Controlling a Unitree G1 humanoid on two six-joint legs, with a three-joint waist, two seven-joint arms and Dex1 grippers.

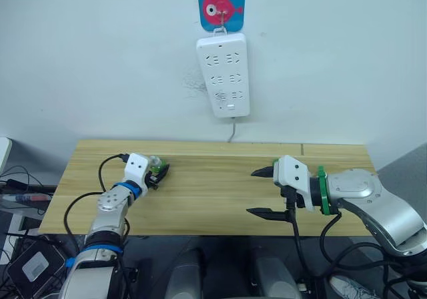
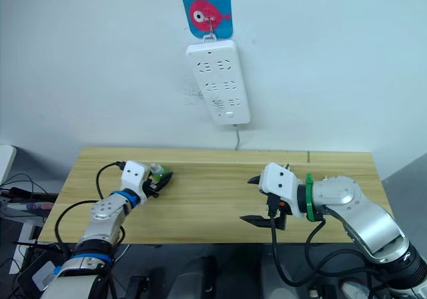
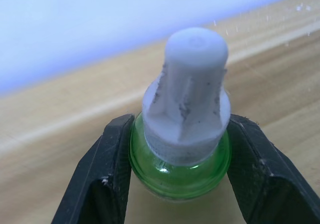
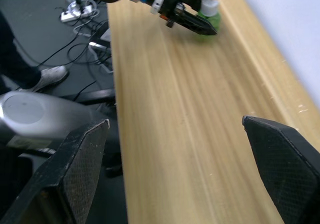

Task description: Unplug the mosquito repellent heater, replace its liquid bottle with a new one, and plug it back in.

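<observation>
Your left gripper (image 1: 159, 173) sits at the left end of the wooden worktop (image 1: 220, 199), and its two black fingers (image 3: 107, 179) are clamped on the green glass body of the liquid bottle (image 3: 182, 149), one finger on each side, just below the white cap. The bottle stands upright on the worktop in the right wrist view, its long axis vertical and its ribbed white cap (image 3: 192, 84) pointing up, close to the back edge of the worktop near the wall.

Your right gripper (image 1: 265, 192) hovers over the right half of the worktop, well apart from the bottle, with its fingers (image 4: 280, 159) spread wide and nothing between them. They point toward the left gripper.

On the wall above the middle of the worktop hangs a long white power strip (image 1: 223, 75), suspended from a blue hook plate with a pink fish (image 1: 221, 5), its cable running down behind the worktop.
</observation>
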